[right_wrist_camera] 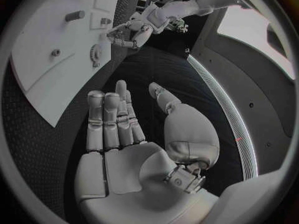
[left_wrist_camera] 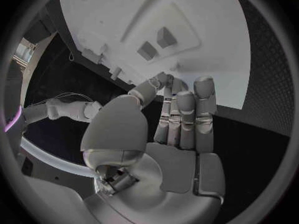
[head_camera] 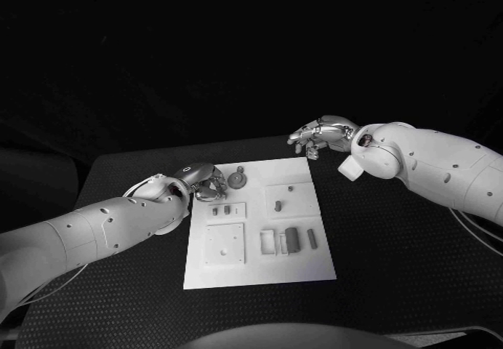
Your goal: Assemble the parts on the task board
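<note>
The white task board [head_camera: 258,254] lies in the middle of the black table. On it are a round toothed part [head_camera: 239,177] near the far left corner, small pegs [head_camera: 220,211] in a pocket, one peg [head_camera: 278,206] and dark blocks [head_camera: 292,240] nearer me. My left hand [head_camera: 206,182] hovers at the board's far left edge, beside the toothed part; its thumb and index fingertips are pinched together with nothing in the palm. My right hand [head_camera: 323,135] hangs past the board's far right corner, fingers [right_wrist_camera: 112,119] straight, thumb apart, holding nothing.
Black matting surrounds the board [right_wrist_camera: 50,59] on all sides, with free room to its right and toward me. In the left wrist view, two dark blocks [left_wrist_camera: 156,42] sit in a recess of the board [left_wrist_camera: 212,59].
</note>
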